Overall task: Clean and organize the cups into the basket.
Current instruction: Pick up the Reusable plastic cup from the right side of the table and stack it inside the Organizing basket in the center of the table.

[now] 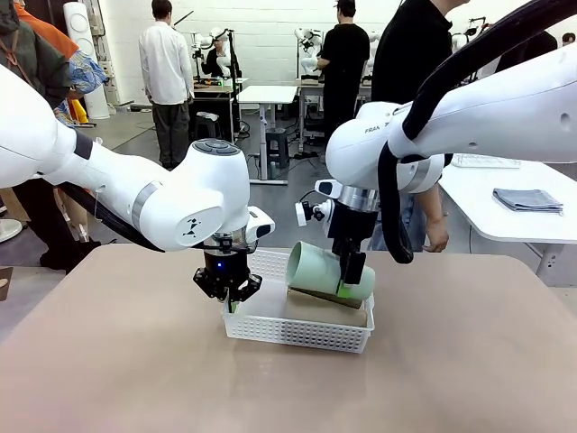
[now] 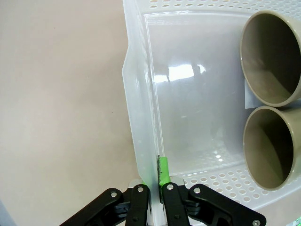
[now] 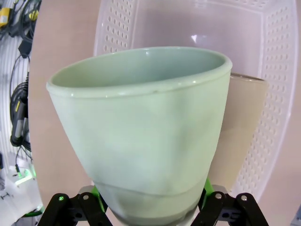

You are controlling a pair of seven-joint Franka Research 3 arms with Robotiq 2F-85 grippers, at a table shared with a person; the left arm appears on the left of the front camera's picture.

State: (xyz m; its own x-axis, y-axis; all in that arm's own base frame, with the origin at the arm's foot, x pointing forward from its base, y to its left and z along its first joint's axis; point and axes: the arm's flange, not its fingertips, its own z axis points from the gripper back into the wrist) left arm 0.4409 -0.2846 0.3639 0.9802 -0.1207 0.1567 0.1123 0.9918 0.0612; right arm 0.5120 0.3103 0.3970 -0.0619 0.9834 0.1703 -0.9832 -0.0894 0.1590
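The white lattice basket [image 1: 297, 332] stands mid-table. My left gripper [image 1: 227, 289] is shut on the rim of its left wall. In the left wrist view the gripper [image 2: 157, 172] pinches that wall [image 2: 141, 117] between its pads. The mint green cup [image 1: 326, 269] hangs tilted on its side over the basket, mouth to the left. My right gripper [image 1: 352, 281] is shut on it near its base. It rests over the tan cup [image 1: 326, 305], which lies in the basket. The right wrist view shows the mint cup [image 3: 141, 132] between my fingers and the tan cup [image 3: 240, 127] behind it. Two cup mouths [image 2: 273, 56] [image 2: 270, 146] face my left gripper.
The tan tabletop [image 1: 117, 361] spreads wide around the basket. A person in black [image 1: 415, 54] stands at the far edge behind my right arm. A white side table with a folded grey cloth [image 1: 527, 200] stands at the right. Other people stand farther back.
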